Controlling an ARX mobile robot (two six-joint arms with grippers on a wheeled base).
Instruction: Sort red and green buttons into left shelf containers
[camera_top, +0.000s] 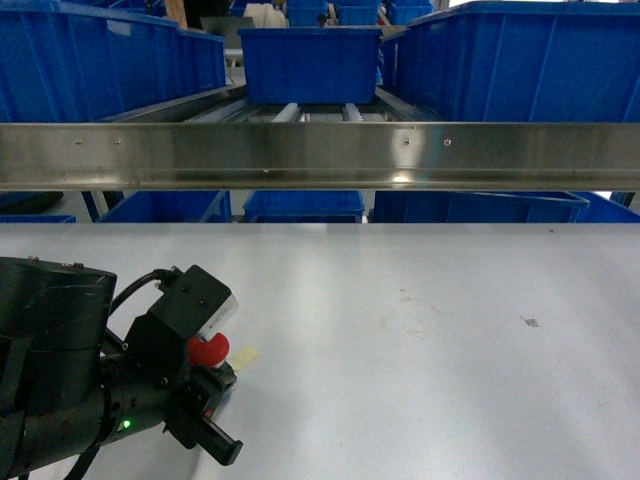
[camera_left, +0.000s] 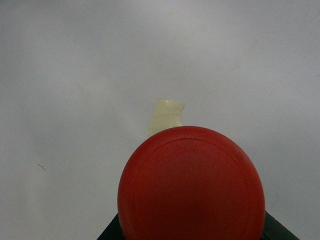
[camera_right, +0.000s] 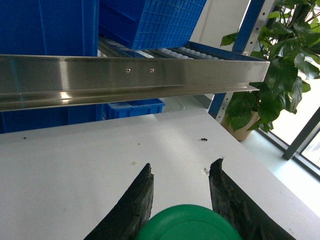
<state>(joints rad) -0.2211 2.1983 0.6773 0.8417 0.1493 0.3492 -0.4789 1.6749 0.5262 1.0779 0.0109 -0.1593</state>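
while the left pincer (camera_top: 205, 385) pinches the red button (camera_top: 209, 349) low over the counter (camera_top: 420, 320), a tape scrap (camera_top: 245, 356) just ahead of it, the lift toward the left shelf (camera_top: 320, 155) should clear the steel rail before reaching a blue container (camera_top: 110, 70). its cap faces the left wrist camera, stem axis tilted. the right pincer (camera_right: 181, 200) pinches a green button (camera_right: 190, 224), cap toward its camera.
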